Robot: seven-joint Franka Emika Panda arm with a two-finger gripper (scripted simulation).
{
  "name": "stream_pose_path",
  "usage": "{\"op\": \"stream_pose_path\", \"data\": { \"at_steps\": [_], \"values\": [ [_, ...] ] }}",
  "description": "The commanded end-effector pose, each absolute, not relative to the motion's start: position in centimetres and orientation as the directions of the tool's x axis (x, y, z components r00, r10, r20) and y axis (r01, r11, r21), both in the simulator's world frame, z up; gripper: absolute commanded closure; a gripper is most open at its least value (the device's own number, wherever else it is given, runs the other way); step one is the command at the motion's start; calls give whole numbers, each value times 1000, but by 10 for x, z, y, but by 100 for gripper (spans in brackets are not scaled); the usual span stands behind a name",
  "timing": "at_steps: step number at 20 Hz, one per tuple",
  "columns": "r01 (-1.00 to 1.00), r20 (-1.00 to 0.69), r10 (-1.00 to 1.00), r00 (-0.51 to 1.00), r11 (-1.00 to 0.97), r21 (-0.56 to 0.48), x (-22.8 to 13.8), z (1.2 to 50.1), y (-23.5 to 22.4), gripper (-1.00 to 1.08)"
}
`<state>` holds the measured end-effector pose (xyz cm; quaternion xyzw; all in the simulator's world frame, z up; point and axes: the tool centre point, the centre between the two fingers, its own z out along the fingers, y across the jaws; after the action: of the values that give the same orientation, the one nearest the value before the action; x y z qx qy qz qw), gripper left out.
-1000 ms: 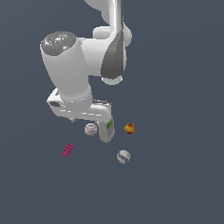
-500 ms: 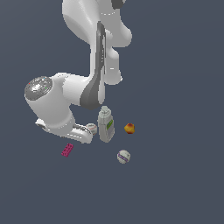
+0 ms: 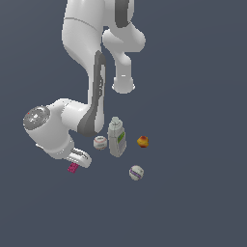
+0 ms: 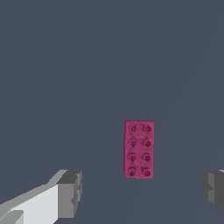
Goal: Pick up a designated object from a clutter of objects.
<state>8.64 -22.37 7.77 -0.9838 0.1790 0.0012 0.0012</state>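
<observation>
end effector poised wide over the pink brick

the end effector [image 4: 140,192] was spread wide, its two grey fingertips [image 4: 70,193] standing far apart in the wrist view and holding nothing. between them, and a little beyond their tips, lay the magenta brick [image 4: 139,149], flat on the dark desk [image 4: 87,65], studs up in two rows of four. neither fingertip touched it; the brick sat about as near one finger as the other, on the midline of the gap.

in the exterior view the arm [image 3: 87,58] was folded low, its wrist down close to the desk [image 3: 202,202] at the exterior view's left. the end effector [image 3: 79,160] there was mostly covered by the bulky wrist housing, and only a sliver of the magenta brick [image 3: 73,168] showed just under it, so contact could not be judged from that view.

the rest of the clutter stood well apart from the brick, toward the exterior view's right. a whitish ball [image 3: 100,143] lay just beside the white bottle with green label [image 3: 116,137], which stood upright. the red-yellow ball [image 3: 142,141] lay near the bottle on its far side, apart from it. a second whitish ball [image 3: 136,172], with a faint dark band, sat alone nearer the camera, apart from the bottle and the other balls. the brick was the smallest thing of the group and the only one under the arm.
</observation>
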Motion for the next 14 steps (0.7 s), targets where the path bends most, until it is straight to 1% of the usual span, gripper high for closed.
{"op": "stream_pose_path", "data": {
  "at_steps": [1,9,14],
  "values": [
    [-362,-1,-362,932,-932,-1,87,69,-230,-92],
    [-368,-1,-368,930,-930,0,86,62,-234,-92],
    [-369,-1,-369,929,-929,0,86,46,-234,-92]
  ]
}}
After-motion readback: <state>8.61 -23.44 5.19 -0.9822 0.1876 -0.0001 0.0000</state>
